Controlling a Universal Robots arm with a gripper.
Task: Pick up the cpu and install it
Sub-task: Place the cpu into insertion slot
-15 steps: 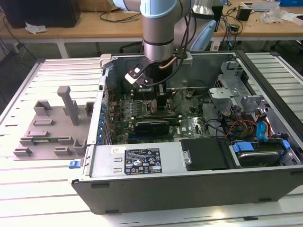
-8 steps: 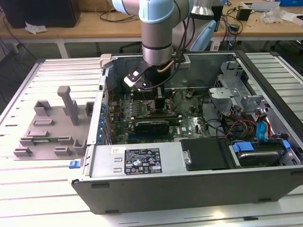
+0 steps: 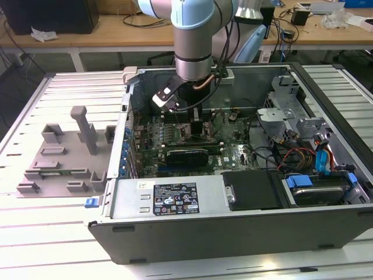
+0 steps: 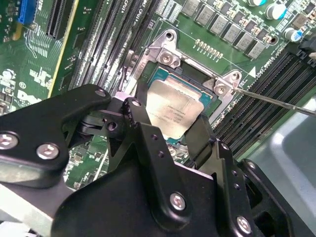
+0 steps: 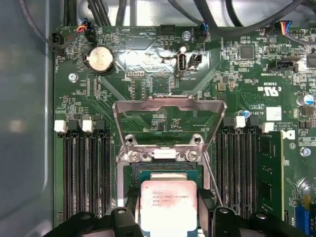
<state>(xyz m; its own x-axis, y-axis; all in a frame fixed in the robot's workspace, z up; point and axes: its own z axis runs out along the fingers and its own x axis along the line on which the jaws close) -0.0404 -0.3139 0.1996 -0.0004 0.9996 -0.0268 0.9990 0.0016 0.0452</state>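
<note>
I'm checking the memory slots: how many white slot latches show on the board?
4. Two white latches sit on the coin cell side of the socket; two on the memory module side. The gripper, holding the cpu, may hide more.

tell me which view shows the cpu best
The second wrist view: the cpu has nearly all its metal top in sight, between the jaws over the socket. The first wrist view shows the top too, partly covered by the jaws. In the exterior view the arm stands in front of it.

cpu [image 4: 173, 111] over socket [image 4: 165, 58], end effector [image 4: 172, 126] around it (tray [image 3: 58, 157] beside case [image 3: 233, 233])
</note>
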